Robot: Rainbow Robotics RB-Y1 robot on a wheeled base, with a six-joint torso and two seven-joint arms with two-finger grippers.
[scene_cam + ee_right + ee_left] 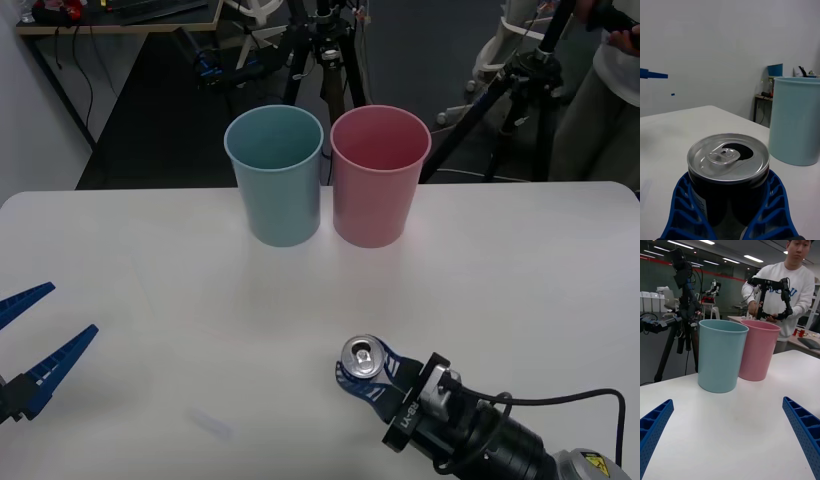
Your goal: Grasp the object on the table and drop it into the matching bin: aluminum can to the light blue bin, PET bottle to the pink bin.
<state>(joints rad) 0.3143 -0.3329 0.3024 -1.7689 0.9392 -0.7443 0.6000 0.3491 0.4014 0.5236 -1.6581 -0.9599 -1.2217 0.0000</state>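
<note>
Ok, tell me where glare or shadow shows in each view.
Front view: soft shadows beneath the light blue bin and pink bin on the table. Right wrist view: highlights on the aluminum can top. Left wrist view: bright ceiling strip lights behind.

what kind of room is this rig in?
Probably a robotics lab or test space. Camera tripods stand behind the white table, and the table holds a staged sorting setup: a light blue bin, a pink bin, and a can between the right gripper's fingers.
</note>
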